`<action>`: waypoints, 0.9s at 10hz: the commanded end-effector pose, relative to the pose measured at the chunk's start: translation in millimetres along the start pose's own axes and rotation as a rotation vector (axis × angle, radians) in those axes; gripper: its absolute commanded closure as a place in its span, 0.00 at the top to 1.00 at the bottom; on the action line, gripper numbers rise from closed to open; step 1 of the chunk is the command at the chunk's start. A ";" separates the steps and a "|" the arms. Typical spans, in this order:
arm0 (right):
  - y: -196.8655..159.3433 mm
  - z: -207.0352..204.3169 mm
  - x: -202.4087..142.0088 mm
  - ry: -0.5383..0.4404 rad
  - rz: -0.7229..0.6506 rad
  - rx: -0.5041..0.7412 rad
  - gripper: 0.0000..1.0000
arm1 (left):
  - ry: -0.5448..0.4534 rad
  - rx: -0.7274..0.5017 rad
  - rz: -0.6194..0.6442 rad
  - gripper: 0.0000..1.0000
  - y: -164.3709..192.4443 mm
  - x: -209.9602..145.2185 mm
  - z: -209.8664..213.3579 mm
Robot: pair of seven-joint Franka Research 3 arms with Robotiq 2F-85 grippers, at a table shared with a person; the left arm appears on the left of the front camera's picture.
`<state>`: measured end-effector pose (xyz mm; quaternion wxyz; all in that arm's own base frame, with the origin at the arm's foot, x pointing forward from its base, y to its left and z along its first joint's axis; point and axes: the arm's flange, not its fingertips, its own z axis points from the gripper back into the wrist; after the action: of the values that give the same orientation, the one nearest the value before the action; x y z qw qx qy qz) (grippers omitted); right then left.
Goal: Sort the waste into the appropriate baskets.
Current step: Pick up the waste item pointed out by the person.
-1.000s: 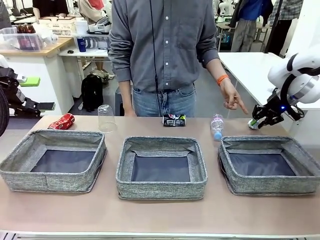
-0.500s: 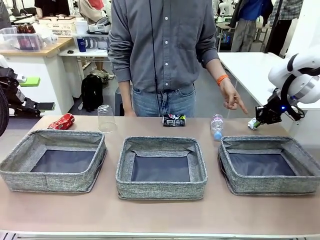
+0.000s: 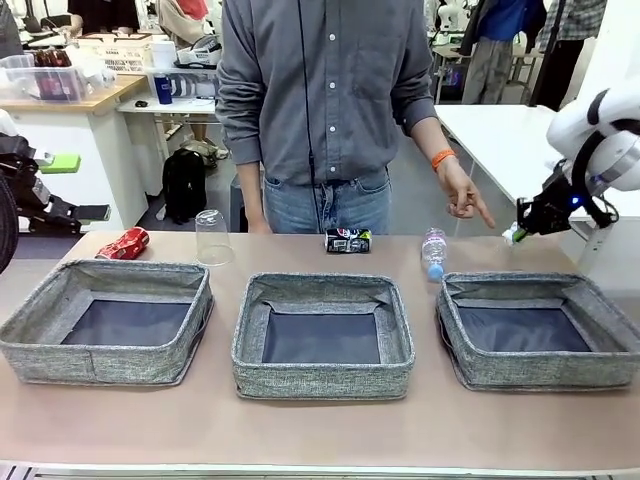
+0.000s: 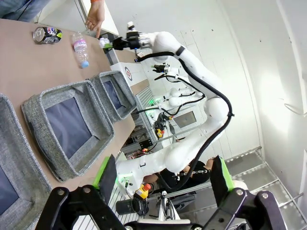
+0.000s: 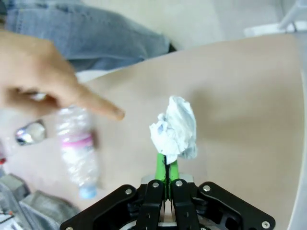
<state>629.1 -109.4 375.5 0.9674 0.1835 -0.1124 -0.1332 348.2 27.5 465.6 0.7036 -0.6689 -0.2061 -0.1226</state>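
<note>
- Right wrist view: my right gripper point(image 5: 167, 165) pinches the crumpled white paper ball point(image 5: 175, 127) between closed pads, over the table point(image 5: 240, 96); a person's hand point(image 5: 43, 81) points beside it
- Front view: I see it held up behind the right basket point(image 3: 545, 372)
- Left wrist view: my left gripper point(image 4: 163, 178) stands wide, empty

Your tan table point(image 3: 320, 430) carries three grey woven bins in a near row: left basket point(image 3: 100, 362), middle basket point(image 3: 322, 382), right basket point(image 3: 545, 372). Along its far edge, left to right, you have a red can point(image 3: 124, 243) on its side, an upturned clear cup point(image 3: 212, 237), a dark printed can point(image 3: 348, 240) and a water bottle point(image 3: 434, 252), both lying down.
</note>
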 end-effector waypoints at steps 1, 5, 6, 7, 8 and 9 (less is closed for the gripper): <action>46.6 80.7 -49.4 0.065 -0.139 -0.023 0.00 | -0.014 -0.023 -0.020 1.00 -0.9 1.7 -2.0; 123.1 146.6 -155.0 0.192 -0.031 -0.070 0.00 | -0.014 -0.023 -0.020 1.00 -0.9 1.7 -2.0; 137.5 150.5 -189.0 0.185 0.053 -0.094 0.00 | -0.014 -0.023 -0.020 1.00 -0.9 1.7 -2.0; 142.7 146.2 -207.4 0.231 0.109 -0.119 0.00 | -0.014 -0.023 -0.020 1.00 -0.9 1.7 -2.0; 135.8 138.6 -198.1 0.221 0.055 -0.106 0.00 | -0.014 -0.023 -0.020 1.00 -0.9 1.7 -2.0; 147.3 151.8 -192.7 0.227 0.034 -0.084 0.00 | -0.014 -0.023 -0.020 1.00 -0.9 1.7 -2.0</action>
<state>427.7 40.9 529.6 0.9845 0.1504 0.0074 -0.0903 348.2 27.6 465.6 0.7038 -0.6687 -0.2063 -0.1226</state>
